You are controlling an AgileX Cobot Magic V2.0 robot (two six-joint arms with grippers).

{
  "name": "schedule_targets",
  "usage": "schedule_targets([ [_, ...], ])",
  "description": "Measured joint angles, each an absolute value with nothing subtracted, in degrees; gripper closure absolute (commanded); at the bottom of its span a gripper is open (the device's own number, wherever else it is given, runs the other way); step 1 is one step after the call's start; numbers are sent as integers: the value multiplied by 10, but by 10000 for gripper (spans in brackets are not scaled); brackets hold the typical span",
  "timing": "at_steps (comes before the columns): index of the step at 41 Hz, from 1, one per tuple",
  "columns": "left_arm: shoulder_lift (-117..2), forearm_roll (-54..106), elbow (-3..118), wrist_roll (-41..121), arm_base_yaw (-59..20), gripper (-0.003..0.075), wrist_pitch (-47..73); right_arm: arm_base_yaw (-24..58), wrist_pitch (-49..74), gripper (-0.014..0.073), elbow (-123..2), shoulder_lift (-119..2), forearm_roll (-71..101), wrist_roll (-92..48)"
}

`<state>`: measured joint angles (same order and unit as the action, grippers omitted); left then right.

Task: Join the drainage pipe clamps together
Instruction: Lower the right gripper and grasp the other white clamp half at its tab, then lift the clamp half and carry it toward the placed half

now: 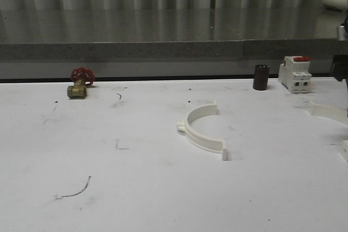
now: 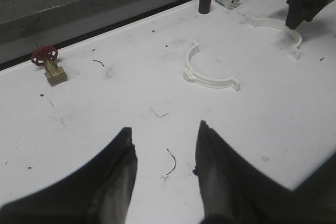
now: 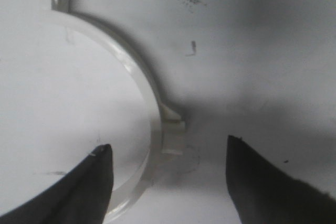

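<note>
On the white surface [image 1: 136, 188], 1 clamp half [image 1: 202, 129] lies mid-scene; the other [image 1: 329, 112] lies far right, under the right tool [image 3: 168, 182], gaping and empty. Left tool [image 2: 164, 166] likewise gapes empty. Behind: brass valve [image 1: 80, 84], black cylinder [image 1: 261, 77], breaker [image 1: 294, 74].

Both clamps [image 1: 202, 129] [image 2: 277, 31] look like white moulded plastic — smooth, faintly glossy along the rim in the right wrist view [image 3: 152, 124]. The table [image 1: 136, 188] is matt white, scuffed and marked with dark smudges. At eleven o'clock the valve [image 1: 79, 83] has a dull brass-coloured body and a red-painted handwheel. The fingers [image 2: 113, 182] are matt black.
</note>
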<state>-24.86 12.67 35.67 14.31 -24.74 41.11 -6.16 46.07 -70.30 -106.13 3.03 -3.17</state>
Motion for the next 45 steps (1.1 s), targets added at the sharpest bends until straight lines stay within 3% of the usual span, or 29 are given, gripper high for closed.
schedule_targets([
  [6,-249,127,357,143,-247,447,411,-62,453,118,-703,-1081,30,-33],
  [11,-249,127,357,143,-247,447,411,-62,448,298,-703,-1085,30,-33],
  [17,-249,127,357,143,-247,447,411,-62,446,410,-703,-1086,30,-33],
  [45,-249,127,357,143,-247,447,411,-23,464,418,-714,-1084,74,-4],
])
